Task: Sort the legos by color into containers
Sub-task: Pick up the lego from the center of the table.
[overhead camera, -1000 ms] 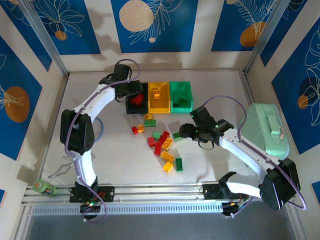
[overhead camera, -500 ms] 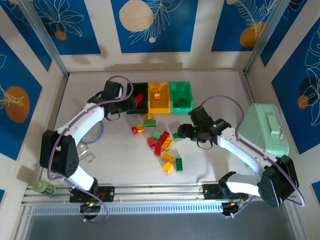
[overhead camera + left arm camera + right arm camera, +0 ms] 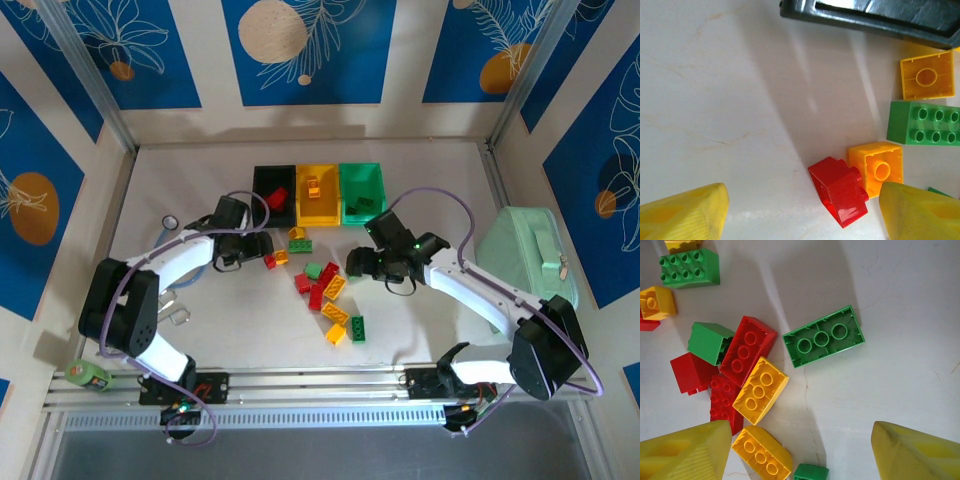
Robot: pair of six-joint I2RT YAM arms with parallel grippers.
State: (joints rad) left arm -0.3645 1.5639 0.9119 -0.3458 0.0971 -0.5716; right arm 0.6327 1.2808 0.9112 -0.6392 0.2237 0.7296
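Three joined bins stand at the back: black (image 3: 262, 205), yellow (image 3: 318, 212) and green (image 3: 362, 180). The black one has a red brick inside (image 3: 278, 198). Loose legos lie in front of them. My left gripper (image 3: 255, 248) is open and low over the table. A small red brick (image 3: 840, 192) lies between its yellow fingers (image 3: 685, 215), touching a yellow brick (image 3: 877, 167). My right gripper (image 3: 358, 262) is open above the main pile. A green brick (image 3: 823, 336), a red one (image 3: 747, 350) and two yellow ones (image 3: 760, 390) lie ahead of its fingers (image 3: 915, 452).
A mint-green case (image 3: 535, 260) with a handle sits at the right. A green tape roll (image 3: 88, 375) lies at the near left corner, and a small ring (image 3: 170, 222) and a metal clip (image 3: 178, 315) lie by the left arm. The black bin's rim (image 3: 870, 17) is just beyond the left gripper.
My left gripper has pulled back from over the black bin and come down by the small red and yellow bricks. My right gripper has shifted left toward the pile.
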